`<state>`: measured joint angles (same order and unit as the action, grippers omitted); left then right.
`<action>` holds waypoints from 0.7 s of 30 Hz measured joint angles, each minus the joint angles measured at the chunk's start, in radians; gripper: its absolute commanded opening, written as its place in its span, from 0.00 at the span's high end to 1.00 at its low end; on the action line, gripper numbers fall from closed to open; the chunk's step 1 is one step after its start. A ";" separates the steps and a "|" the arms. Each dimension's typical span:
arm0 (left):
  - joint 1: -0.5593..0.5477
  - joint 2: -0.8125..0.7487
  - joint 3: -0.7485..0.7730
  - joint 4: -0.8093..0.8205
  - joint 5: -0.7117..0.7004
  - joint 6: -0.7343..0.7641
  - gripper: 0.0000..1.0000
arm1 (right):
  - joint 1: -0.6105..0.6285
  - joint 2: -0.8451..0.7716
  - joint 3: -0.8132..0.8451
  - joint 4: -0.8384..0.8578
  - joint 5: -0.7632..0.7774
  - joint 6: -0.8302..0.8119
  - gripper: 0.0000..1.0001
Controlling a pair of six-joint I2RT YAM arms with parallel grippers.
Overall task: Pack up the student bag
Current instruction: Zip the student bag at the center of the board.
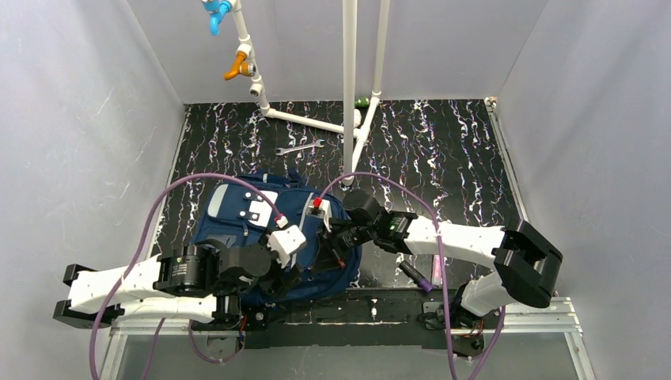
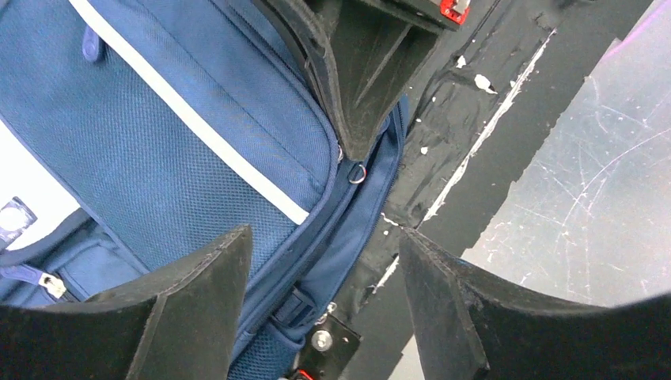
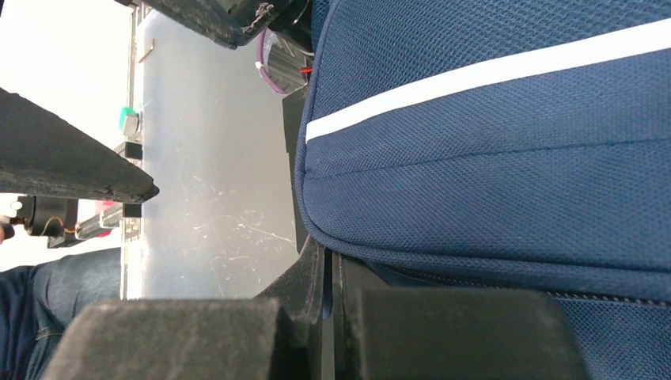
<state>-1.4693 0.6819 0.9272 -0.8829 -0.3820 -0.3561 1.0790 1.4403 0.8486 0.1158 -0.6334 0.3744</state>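
Note:
The student bag [image 1: 237, 218], navy with thin pale stripes, lies flat on the black marbled table left of centre. My right gripper [image 3: 326, 265] is at the bag's near right edge, shut on a thin blue tab at the zip. In the left wrist view its tips meet on the zip line just above a small metal ring [image 2: 357, 172]. My left gripper [image 2: 324, 253] hovers open over the same edge of the bag [image 2: 158, 134]. The zip seam and a small strap buckle [image 2: 294, 307] show between its fingers, which touch nothing.
White pipes [image 1: 349, 79] with blue and orange valves rise at the back. A wrench [image 1: 299, 147] lies behind the bag. A dark pen with a purple tip [image 1: 417, 275] lies under my right arm. The table's metal front edge [image 2: 585, 198] is beside the bag.

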 measured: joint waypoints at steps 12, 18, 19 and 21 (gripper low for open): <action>-0.052 0.322 0.016 0.045 -0.030 0.189 0.57 | -0.024 -0.001 0.000 -0.005 -0.058 -0.007 0.99; -0.058 0.338 0.008 0.044 -0.110 0.187 0.73 | -0.025 -0.001 0.006 -0.028 -0.061 -0.016 0.99; -0.058 0.352 0.008 0.040 -0.121 0.179 0.74 | -0.025 -0.001 0.008 -0.037 -0.059 -0.019 0.99; -0.059 0.381 0.008 0.038 -0.135 0.167 0.76 | -0.025 -0.002 0.010 -0.055 -0.054 -0.023 0.99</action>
<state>-1.5284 1.0630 0.9352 -0.8448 -0.5171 -0.1886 1.0542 1.4384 0.8585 0.0612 -0.6872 0.3519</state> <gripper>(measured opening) 0.265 0.055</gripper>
